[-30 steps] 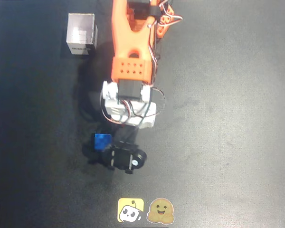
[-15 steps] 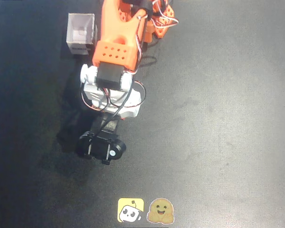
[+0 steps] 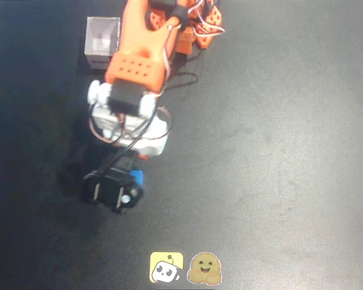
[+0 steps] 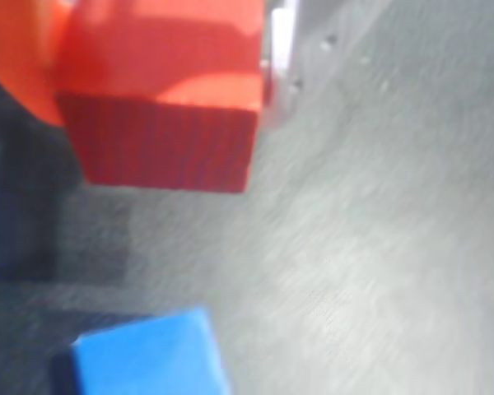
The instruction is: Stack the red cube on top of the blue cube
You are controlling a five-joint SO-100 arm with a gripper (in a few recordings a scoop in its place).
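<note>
Dark, matte, faintly speckled tabletop filled the overhead view. Left of its middle the end effector was closed on the red cube, a matte block with fine ridged lines on its shaded face. The blue cube, smooth and sharp-edged, lay on the tabletop just beside it. Two cartoon stickers sat at the front edge; no writing was readable.

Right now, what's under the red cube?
In the wrist view the red cube hangs in the gripper over bare black table; the blue cube sits off to one side. Its underside is hidden.
</note>
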